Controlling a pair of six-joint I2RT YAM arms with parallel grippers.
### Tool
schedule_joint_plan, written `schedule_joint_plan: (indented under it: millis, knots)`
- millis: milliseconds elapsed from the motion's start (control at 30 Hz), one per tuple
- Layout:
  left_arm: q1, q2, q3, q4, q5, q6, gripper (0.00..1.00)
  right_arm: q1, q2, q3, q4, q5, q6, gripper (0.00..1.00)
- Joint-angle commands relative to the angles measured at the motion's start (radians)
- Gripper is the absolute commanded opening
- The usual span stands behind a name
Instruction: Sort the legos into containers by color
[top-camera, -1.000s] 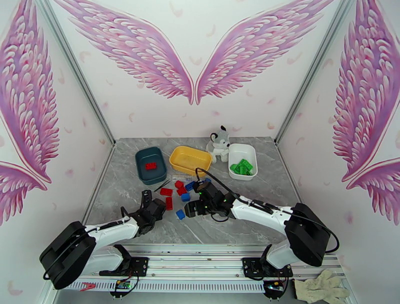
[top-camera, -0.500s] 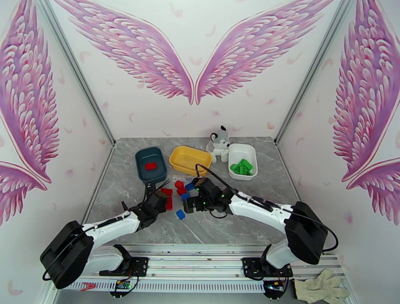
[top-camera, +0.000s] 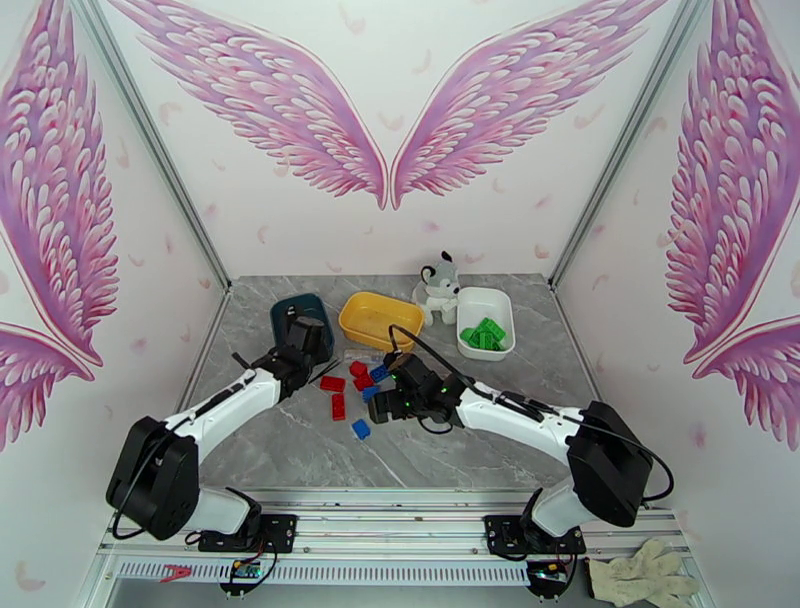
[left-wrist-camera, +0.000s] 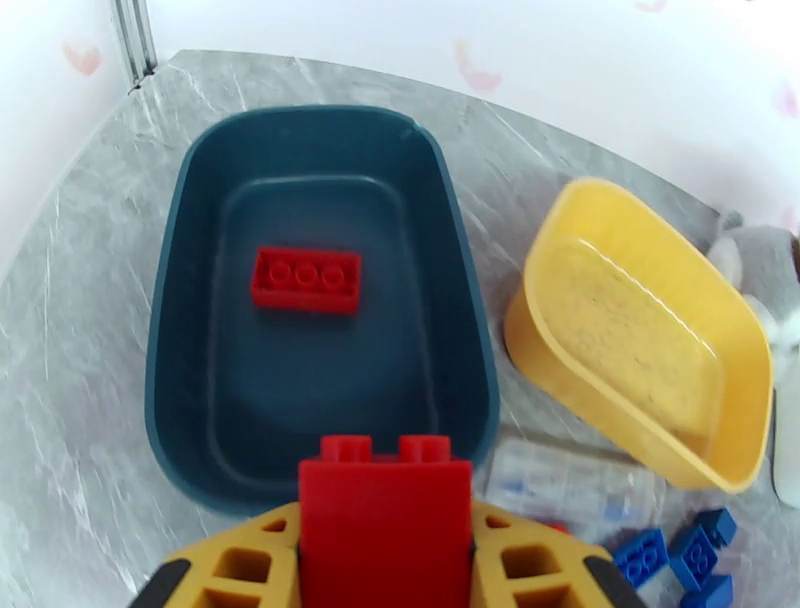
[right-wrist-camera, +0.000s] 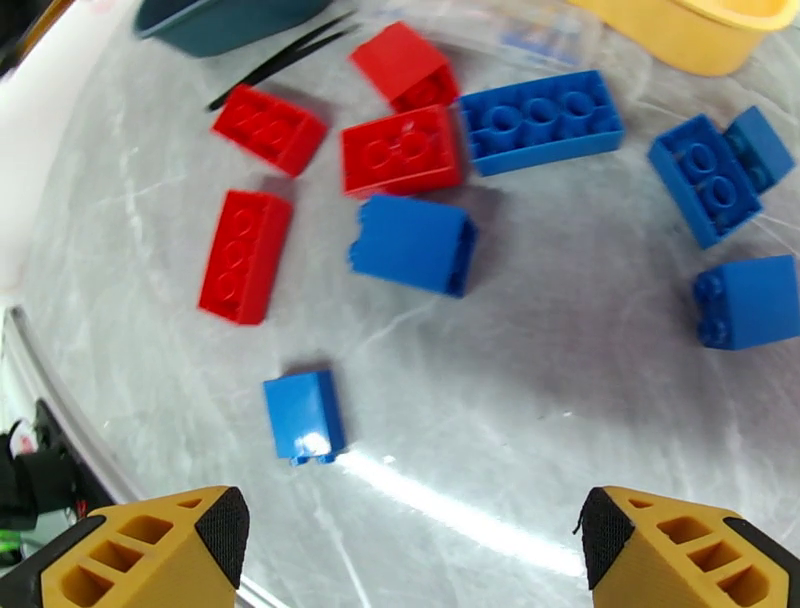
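From above, the left gripper (top-camera: 301, 338) hangs over the near end of the teal tub (top-camera: 287, 308). Next to that tub is the yellow tub (top-camera: 352, 318), and then the white tub (top-camera: 497, 297) with green bricks (top-camera: 483, 335) inside. A plush toy (top-camera: 438, 283) sits between the yellow and white tubs, at the back. The right gripper (top-camera: 383, 400) is low over the grey table (top-camera: 480, 450), just beside loose red bricks (top-camera: 336, 394) and blue bricks (top-camera: 368, 385).

From the left wrist, the left gripper (left-wrist-camera: 385, 552) is squeezed tight on a red brick (left-wrist-camera: 385, 515), with its bumps pointing up. It is held above the near rim of the teal tub. One more red brick (left-wrist-camera: 305, 280) lies flat on the tub's floor. The yellow tub is to the right. A clear flat box (left-wrist-camera: 570, 487) lies on the table in front of it.

From the right wrist, the right gripper (right-wrist-camera: 410, 540) has its two fingers (right-wrist-camera: 150, 545) wide apart with nothing between them. Four red bricks and six blue bricks lie loose on the table ahead. A small blue brick (right-wrist-camera: 304, 415) is the nearest.
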Motion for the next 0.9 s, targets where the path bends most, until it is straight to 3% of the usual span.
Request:
schedule_joint_plan:
  millis: [0, 133, 300, 667, 867]
  knots:
    - [0.031, 0.067, 0.087, -0.049, 0.016, 0.045, 0.5, 0.008, -0.076, -0.035, 0.061, -0.052, -0.05, 1.0]
    - [0.034, 0.079, 0.111, -0.057, 0.006, 0.056, 0.68, 0.008, -0.125, -0.064, 0.095, -0.075, -0.054, 0.99]
    - [-0.001, 0.006, 0.044, -0.041, 0.013, 0.059, 0.7, 0.01, -0.14, -0.071, 0.097, -0.064, -0.052, 0.99]
    - [-0.211, -0.166, -0.218, -0.025, 0.012, 0.013, 0.75, 0.007, -0.088, -0.044, 0.065, -0.023, -0.035, 0.96]
    - [-0.282, -0.257, -0.344, -0.037, 0.014, -0.041, 0.77, 0.007, -0.086, -0.046, 0.073, -0.027, -0.031, 0.95]
